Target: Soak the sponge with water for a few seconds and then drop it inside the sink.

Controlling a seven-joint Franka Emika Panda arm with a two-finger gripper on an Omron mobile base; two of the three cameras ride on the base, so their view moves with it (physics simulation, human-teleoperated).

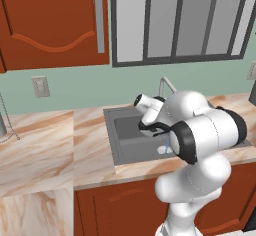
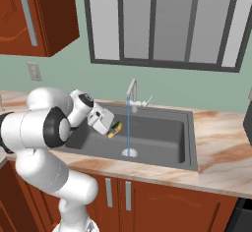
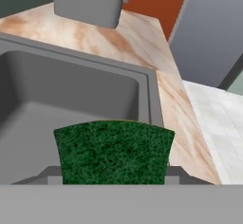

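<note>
A rendered home kitchen: a dark sink [image 2: 189,132] with a faucet [image 2: 132,91] running water [image 2: 128,128] is set in a marble-look counter [image 2: 221,157], with red-brown cabinets [image 1: 50,20] above and below, a window [image 2: 162,22] and green wall behind.

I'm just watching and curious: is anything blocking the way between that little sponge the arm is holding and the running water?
Nothing visible does. The sponge sits in the fingers above the sink, left of the water in the right base view. Between them is open space over the basin.
</note>
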